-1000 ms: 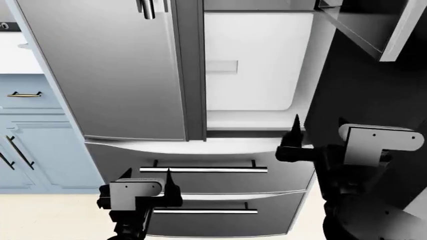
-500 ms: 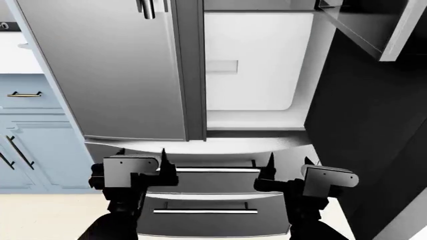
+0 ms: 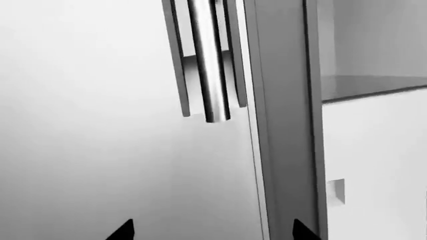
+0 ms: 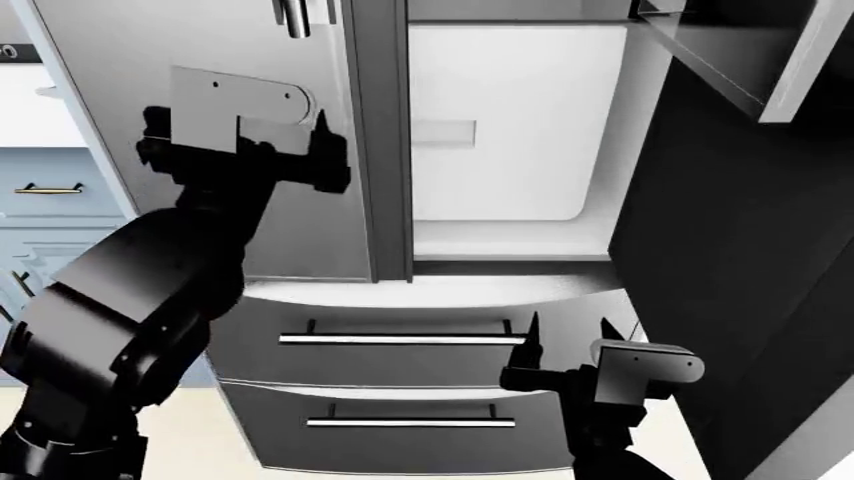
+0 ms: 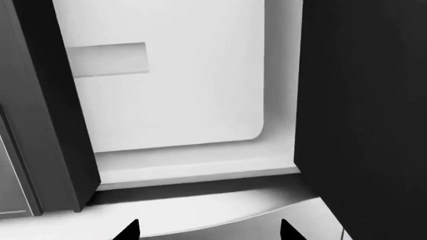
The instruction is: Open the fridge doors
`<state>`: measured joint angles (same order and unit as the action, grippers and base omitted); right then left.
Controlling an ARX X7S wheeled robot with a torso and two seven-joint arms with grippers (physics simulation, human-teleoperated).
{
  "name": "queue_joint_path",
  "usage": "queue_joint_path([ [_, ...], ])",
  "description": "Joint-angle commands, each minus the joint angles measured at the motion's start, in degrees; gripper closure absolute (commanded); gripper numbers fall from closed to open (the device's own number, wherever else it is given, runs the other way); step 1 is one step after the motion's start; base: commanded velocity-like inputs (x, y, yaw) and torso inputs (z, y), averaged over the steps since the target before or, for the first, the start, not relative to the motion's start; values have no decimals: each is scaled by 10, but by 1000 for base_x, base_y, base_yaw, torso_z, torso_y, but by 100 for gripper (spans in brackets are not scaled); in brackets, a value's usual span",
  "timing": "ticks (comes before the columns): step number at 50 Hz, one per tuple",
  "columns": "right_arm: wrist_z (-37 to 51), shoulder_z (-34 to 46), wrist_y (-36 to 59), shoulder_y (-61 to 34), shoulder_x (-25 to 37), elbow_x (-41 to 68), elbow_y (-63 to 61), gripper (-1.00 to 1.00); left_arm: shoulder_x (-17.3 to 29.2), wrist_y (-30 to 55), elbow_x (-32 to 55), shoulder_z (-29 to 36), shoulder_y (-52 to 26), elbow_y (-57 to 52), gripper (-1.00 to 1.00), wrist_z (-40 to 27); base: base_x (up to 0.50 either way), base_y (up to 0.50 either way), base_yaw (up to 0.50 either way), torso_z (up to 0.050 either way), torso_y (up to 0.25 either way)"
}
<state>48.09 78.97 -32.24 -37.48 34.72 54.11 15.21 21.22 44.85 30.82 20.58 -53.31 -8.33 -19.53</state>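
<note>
Since half a second ago my left hand (image 4: 320,150) has risen to the closed left door (image 4: 200,60) at upper left, fingers apart below its dark handle (image 3: 208,60). Right door (image 4: 734,250) stands open, dark-sided. My right hand (image 4: 567,340) hangs spread before the drawers (image 4: 400,360).

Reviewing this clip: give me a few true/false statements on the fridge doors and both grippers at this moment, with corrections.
1. The right door is swung open. True.
2. The left door is open too. False: it is closed.
3. The left gripper is raised in front of the left door, below its handle. True.
4. The right gripper grips a drawer handle. False: it is open and holds nothing.
5. The left gripper is shut on the handle. False: it is open, short of the handle.
</note>
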Motion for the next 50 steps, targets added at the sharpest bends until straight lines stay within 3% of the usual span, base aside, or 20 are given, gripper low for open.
queue_joint_path([
  [1,-2,-2,-2,2,-3,-8,2,-100,-23,21,0,22,-153,118,-100,60,0,0,0,0,0],
  [8,-6,-4,-2,3,-5,-4,7,-100,-39,3,-17,37,-218,204,-100,92,0,0,0,0,0],
  [9,-10,-4,-1,3,-5,-2,6,-100,-47,10,14,11,-226,216,-100,106,0,0,0,0,0],
  [13,-12,-6,-4,2,1,-1,-7,-100,-57,-12,-17,41,-259,273,-100,120,0,0,0,0,0],
  [36,-15,-12,-3,6,-1,-2,-2,-100,-186,-273,-104,79,-445,813,-100,225,0,0,0,0,0],
  [48,-16,-15,0,7,-2,-2,2,-100,-192,-277,-128,59,-441,832,-100,222,0,0,0,0,0],
  [49,-16,-15,0,8,-3,-2,2,-100,-192,-277,-130,57,-441,832,100,220,0,0,0,0,0],
  [50,-16,-15,1,8,-3,-2,3,-100,-193,-276,-131,56,-441,831,100,220,0,0,0,0,0],
])
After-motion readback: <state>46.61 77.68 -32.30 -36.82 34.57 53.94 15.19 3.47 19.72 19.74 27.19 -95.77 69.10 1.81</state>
